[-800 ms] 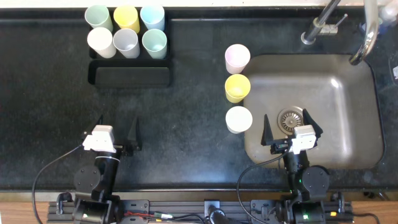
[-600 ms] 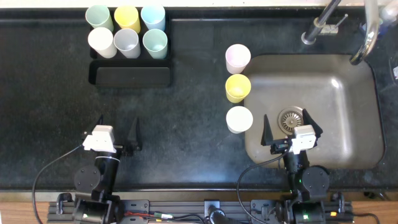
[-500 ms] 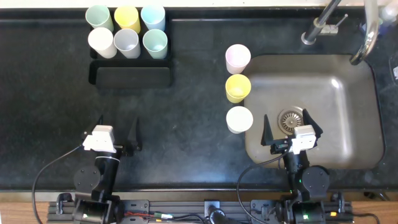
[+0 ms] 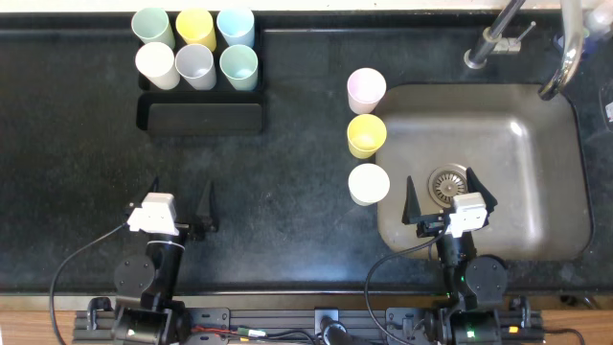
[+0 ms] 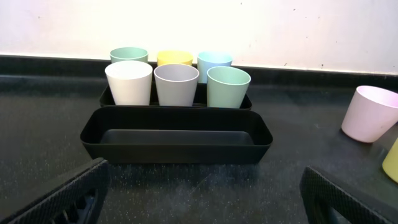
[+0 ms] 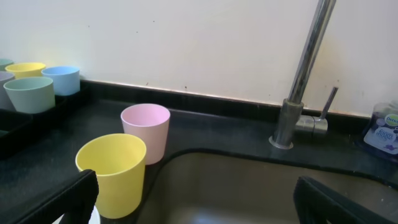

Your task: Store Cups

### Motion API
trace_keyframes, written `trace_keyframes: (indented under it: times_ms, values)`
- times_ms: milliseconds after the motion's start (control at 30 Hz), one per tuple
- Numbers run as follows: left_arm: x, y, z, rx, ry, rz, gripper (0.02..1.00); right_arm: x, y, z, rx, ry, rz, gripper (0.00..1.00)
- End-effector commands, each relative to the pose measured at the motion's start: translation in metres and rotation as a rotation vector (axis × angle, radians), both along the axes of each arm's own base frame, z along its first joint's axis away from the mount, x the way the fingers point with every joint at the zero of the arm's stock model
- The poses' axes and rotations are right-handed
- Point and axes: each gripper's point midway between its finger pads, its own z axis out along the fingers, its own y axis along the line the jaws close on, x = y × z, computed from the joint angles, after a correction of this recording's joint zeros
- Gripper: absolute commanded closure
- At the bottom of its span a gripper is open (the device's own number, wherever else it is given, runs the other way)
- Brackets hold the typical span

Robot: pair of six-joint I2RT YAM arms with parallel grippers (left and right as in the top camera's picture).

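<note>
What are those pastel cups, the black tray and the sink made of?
The pink cup and yellow cup look like matte plastic: solid pastel colour, thin even rims, no glaze shine. The black tray also looks like moulded plastic, with rounded corners and a dull sheen. The sink appears to be brushed stainless steel: grey, with soft streaky reflections.

Dark speckled tabletop (image 4: 287, 192) spreads wide, a steel sink (image 4: 522, 144) set into its right side, drain (image 4: 446, 181) near the sink's left wall, chrome faucet (image 6: 308, 62) upright behind, pale wall (image 6: 186, 43) beyond.
</note>
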Motion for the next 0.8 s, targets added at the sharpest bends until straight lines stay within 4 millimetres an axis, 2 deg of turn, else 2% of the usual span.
trace_keyframes:
  times_ms: [33,733,800]
  values:
    - [-0.0008,-0.0035,0.0005,0.020,-0.008,-0.019,0.018,0.0003,-0.0008,-0.0032,-0.003,-0.001,-0.002,0.003]
    - [-0.0008,-0.0035,0.0005,0.020,-0.008,-0.019,0.018,0.0003,-0.0007,-0.0032,-0.003,-0.001,-0.002,0.003]
    - [-0.0017,-0.0093,0.0009,-0.040,-0.001,-0.048,0.018,0.0003,-0.0007,-0.0032,-0.003,-0.001,-0.002,0.003]
